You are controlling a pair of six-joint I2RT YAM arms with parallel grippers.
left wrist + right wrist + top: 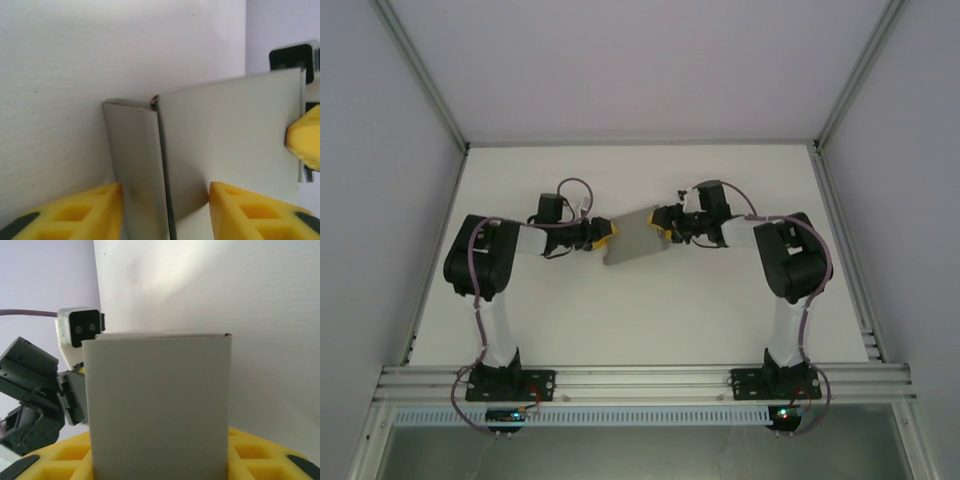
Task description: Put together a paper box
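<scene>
White counter [620, 330] inside a pale-walled cell: a plain grey thin cardboard box [635, 238], one flap creased along its edge, is held up slantwise near the counter's middle between two black arms. The left pincer [165, 200] is straddling the creased edge, yellow fingers apart. The right pincer [160, 455] is clamping the opposite end.

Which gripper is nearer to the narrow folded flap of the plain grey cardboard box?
Left. The narrow folded flap lies between the jaws of the left gripper; the right gripper is at the opposite end of the grey cardboard box.
</scene>
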